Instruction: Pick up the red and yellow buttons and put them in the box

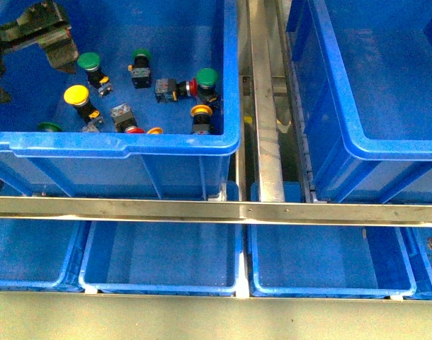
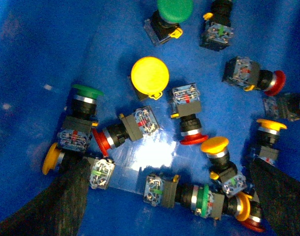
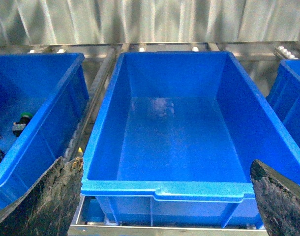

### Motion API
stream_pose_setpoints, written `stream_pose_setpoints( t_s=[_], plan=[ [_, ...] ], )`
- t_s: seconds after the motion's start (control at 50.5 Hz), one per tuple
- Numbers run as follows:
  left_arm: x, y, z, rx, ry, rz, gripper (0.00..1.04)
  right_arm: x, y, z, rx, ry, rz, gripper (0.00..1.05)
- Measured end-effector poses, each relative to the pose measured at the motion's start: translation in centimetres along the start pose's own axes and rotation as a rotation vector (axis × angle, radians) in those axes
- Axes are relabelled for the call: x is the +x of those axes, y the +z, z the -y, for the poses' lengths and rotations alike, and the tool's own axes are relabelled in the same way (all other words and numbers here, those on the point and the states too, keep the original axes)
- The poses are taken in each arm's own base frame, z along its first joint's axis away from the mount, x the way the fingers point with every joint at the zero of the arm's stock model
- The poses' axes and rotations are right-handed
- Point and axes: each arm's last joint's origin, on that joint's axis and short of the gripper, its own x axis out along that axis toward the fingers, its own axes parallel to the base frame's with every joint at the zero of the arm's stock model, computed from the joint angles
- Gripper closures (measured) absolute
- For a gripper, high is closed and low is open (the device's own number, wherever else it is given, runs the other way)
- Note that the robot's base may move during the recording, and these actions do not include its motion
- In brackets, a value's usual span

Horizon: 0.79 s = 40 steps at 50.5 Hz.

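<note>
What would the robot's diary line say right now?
left fingers: open, above mixed buttons | right fingers: open, empty, facing box | box: empty | placed: none

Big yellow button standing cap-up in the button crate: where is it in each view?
Front: yellow button in the crate's left part, beside a green-capped switch.
Left wrist: yellow button, cap facing the camera, beside that green-capped switch.
Right wrist: not visible.
Shared landmark: the button crate.

Steel rack (image 1: 131,207), left crate (image 1: 231,92) and right box (image 1: 343,113) resting on it, shallow trays (image 1: 159,255) below
</note>
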Motion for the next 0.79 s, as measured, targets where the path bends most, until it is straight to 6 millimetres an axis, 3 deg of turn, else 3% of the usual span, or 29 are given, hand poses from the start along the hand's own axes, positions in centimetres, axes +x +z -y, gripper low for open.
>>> stream_pose_setpoints(
  t_s=[0.297,0.792],
  plan=[
    [5.2,0.1,-0.1,-0.012,0.039,-0.029,0.08,0.0,0.0,0.0,0.0,0.0,0.0,0.06],
    [10.8,1.0,-0.3,-0.015,0.042,-0.025,0.08,0.0,0.0,0.0,0.0,0.0,0.0,0.06]
  ],
)
